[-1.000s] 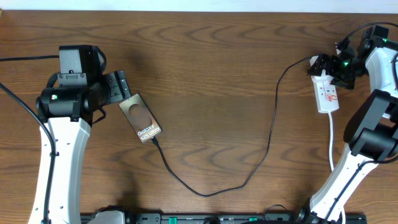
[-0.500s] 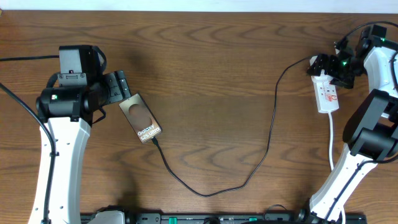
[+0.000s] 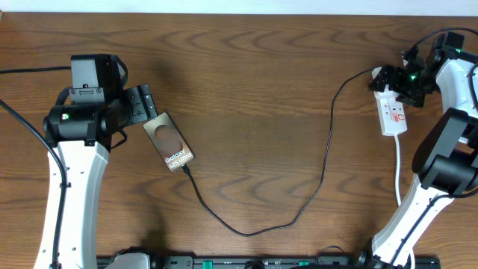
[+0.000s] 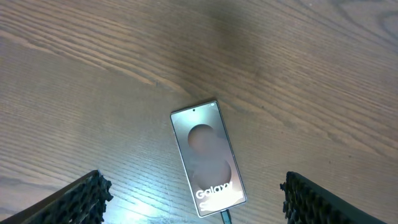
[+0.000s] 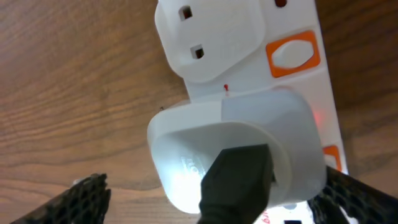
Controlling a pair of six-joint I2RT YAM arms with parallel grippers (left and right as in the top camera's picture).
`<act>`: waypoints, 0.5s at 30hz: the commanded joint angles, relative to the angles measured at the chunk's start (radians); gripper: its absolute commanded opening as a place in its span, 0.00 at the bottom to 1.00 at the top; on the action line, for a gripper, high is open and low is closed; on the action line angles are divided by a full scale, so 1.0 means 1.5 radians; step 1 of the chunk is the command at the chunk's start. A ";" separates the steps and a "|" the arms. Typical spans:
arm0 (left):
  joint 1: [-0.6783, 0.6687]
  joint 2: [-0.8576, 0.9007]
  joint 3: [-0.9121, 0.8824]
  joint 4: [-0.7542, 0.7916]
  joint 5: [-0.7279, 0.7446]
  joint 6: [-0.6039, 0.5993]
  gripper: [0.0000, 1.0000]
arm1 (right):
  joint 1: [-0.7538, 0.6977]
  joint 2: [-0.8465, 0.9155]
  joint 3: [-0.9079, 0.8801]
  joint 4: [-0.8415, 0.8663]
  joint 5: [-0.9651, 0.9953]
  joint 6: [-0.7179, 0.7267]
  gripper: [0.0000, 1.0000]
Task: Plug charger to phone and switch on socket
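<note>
Right wrist view: the socket (image 5: 292, 78) ran off the top and bottom edges; the charger (image 5: 239, 180) plug ran off the bottom edge. Overhead view: the right gripper (image 3: 388, 82) covered the socket's far end, and switch positions were too small to read. Left wrist view: the bottom edge cut off the charger tip below the phone (image 4: 205, 158).

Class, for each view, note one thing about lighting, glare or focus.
Overhead: evenly lit and sharp, with a soft shadow on the table. Left wrist: phone crisp, its glossy face showing blurry reflections; glare on the wood at the bottom edge. Right wrist: white adapter close to the lens, bright and soft-edged.
</note>
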 commanded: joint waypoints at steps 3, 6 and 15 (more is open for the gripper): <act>-0.002 -0.005 0.013 0.001 -0.011 0.006 0.87 | 0.015 0.016 -0.025 -0.030 0.004 0.039 0.99; -0.002 -0.005 0.013 0.001 -0.011 0.006 0.87 | 0.001 -0.014 -0.023 -0.044 0.032 0.041 0.99; -0.002 -0.005 0.013 0.001 -0.011 0.006 0.87 | -0.009 -0.124 -0.023 -0.066 0.085 0.053 0.99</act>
